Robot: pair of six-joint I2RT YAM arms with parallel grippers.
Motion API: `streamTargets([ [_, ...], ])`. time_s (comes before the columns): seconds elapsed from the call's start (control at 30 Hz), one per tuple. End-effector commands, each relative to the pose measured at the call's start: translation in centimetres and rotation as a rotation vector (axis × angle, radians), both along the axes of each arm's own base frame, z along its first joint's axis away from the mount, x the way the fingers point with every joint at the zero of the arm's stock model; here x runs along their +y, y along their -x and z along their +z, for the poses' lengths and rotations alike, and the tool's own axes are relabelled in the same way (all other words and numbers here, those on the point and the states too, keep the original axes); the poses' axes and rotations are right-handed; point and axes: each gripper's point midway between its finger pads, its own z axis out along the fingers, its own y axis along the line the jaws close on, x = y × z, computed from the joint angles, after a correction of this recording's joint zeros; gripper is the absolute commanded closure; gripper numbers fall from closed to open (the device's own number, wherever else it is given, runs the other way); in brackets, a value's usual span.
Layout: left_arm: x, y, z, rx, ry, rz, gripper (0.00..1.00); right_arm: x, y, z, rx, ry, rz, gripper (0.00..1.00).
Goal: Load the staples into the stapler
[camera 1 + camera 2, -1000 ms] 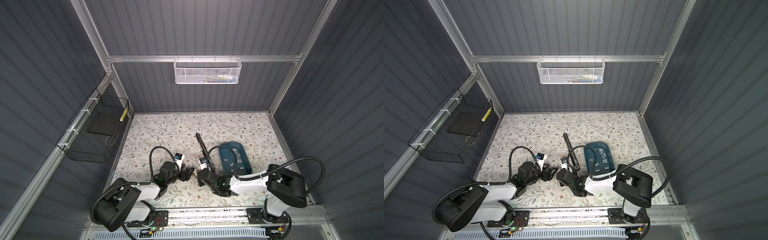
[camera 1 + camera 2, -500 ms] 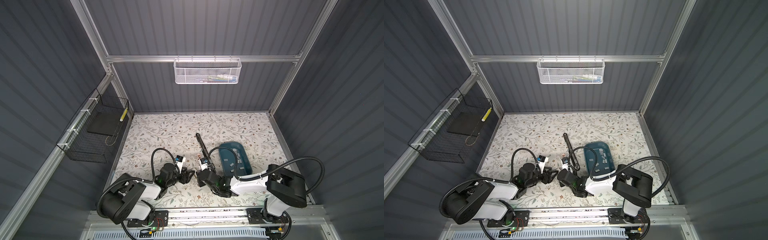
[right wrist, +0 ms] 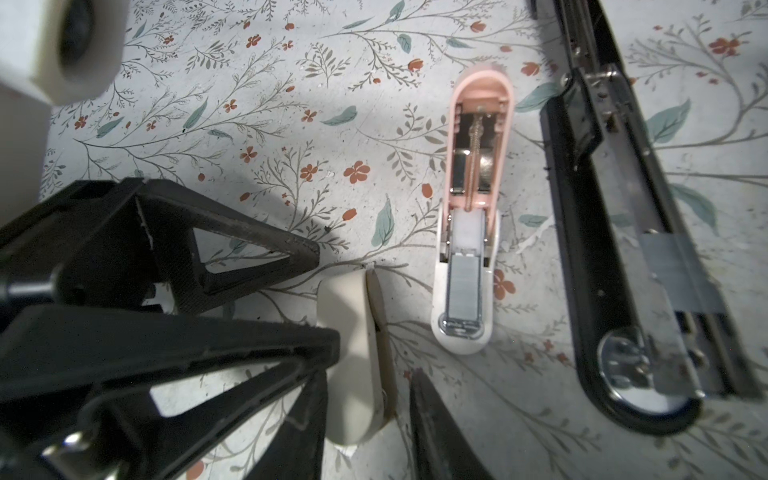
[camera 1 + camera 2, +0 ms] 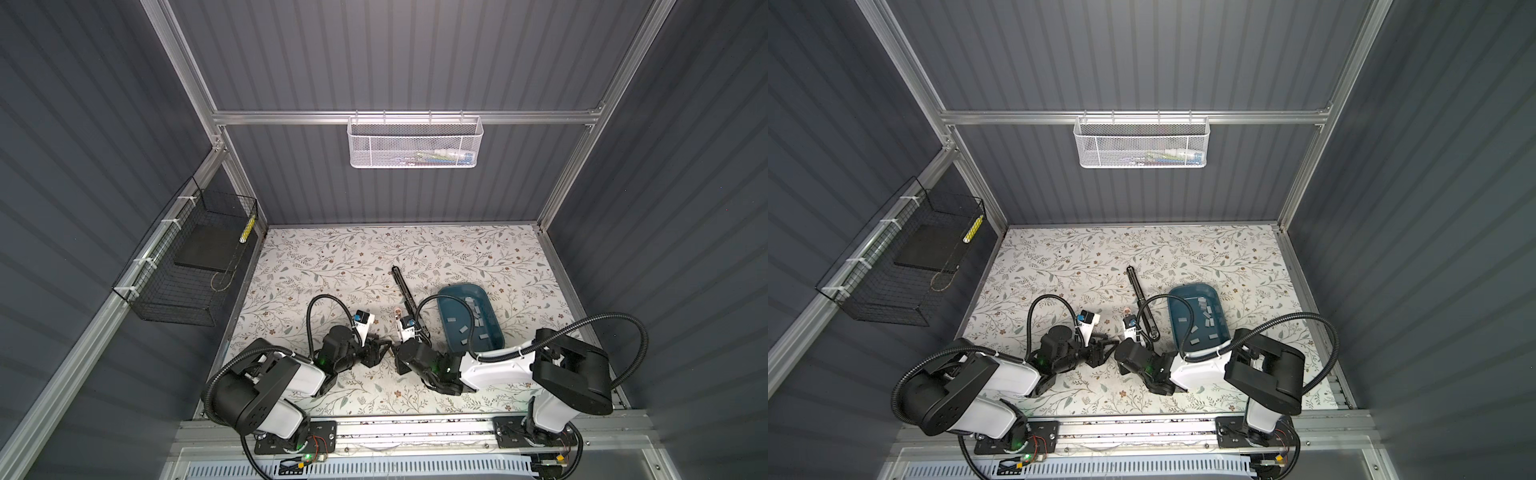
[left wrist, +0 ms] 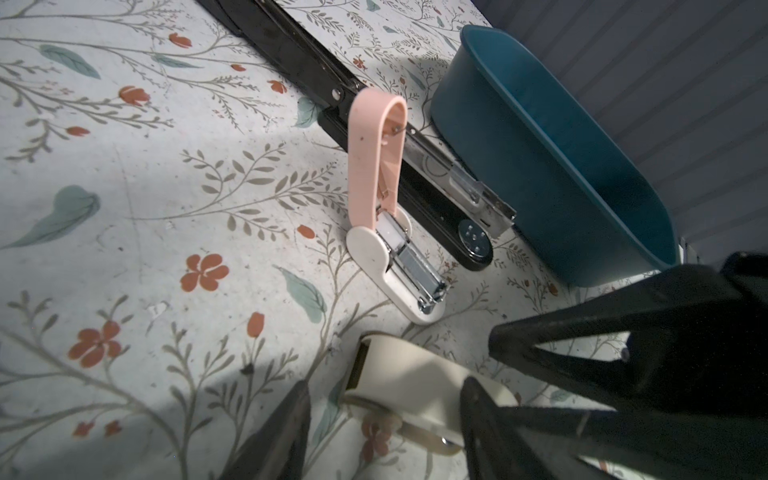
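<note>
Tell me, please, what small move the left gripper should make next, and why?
Probably close the left gripper on one end of the cream stapler. That stapler lies shut on the table; the right gripper straddles its body, and the left fingertips flank that end, apart. A grip there looks needed to open it for the staples.

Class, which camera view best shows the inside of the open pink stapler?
The right wrist view: it looks straight into the pink stapler, showing staples in its channel. The left wrist view shows the stapler side-on, lid raised. In both top views only its tip shows.
</note>
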Motion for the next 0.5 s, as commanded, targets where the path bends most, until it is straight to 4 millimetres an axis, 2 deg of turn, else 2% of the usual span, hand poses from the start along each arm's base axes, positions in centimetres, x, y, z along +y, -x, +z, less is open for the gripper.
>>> streamTargets([
  [0.0,-0.4,0.3,-0.5,0.019,-0.005,-0.022,0.43,-1.4,0.5,-2.3,0.033,0.079,-0.003,0.67],
  [0.33,-0.3,0.5,-0.3,0.014,-0.002,-0.024,0.44,-1.8,0.8,-4.0,0.063,0.114,-0.005,0.74],
  [0.47,-0.3,0.5,-0.2,0.010,-0.004,-0.023,0.45,-2.0,1.6,-4.7,0.069,0.112,0.034,0.78],
])
